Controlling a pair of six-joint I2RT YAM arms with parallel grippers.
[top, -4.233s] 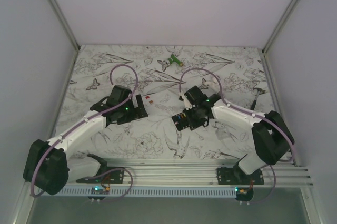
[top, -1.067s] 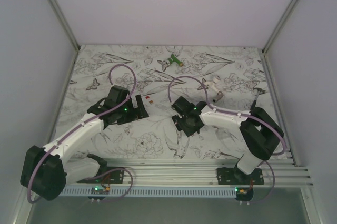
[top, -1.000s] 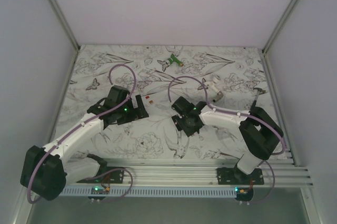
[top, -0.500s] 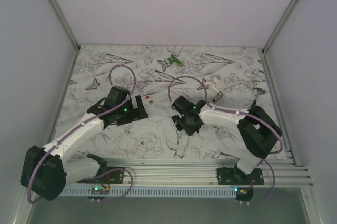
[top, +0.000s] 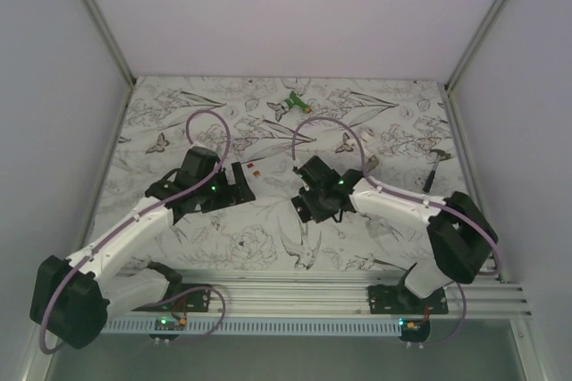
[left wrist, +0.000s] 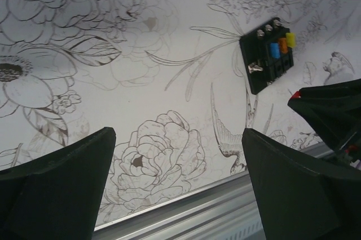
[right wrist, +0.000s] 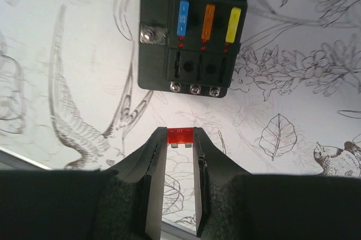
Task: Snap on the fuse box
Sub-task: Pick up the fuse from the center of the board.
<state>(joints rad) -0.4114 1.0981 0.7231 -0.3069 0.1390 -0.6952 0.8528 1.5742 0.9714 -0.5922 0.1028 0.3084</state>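
The fuse box [right wrist: 190, 32] is a flat black block lying on the flower-printed table, with blue, orange and yellow fuses in its top row and empty slots below. It also shows in the left wrist view as the fuse box [left wrist: 269, 62], far right. My right gripper [right wrist: 180, 138] hovers just short of its near edge, shut on a small red fuse [right wrist: 180, 133] pinched between the fingertips. From above, the right gripper [top: 315, 202] covers most of the box. My left gripper [top: 234, 186] stands wide open and holds nothing, left of the box.
Two tiny loose fuses [top: 254, 166] lie just beyond the left gripper. A green-and-white object [top: 291, 104] sits at the back centre. A hammer lies at the right. The aluminium rail [top: 295, 290] runs along the near edge.
The right jaws were fully shut and are now slightly open around the red fuse, and the right wrist has shifted slightly back and right. The left arm has hardly moved.
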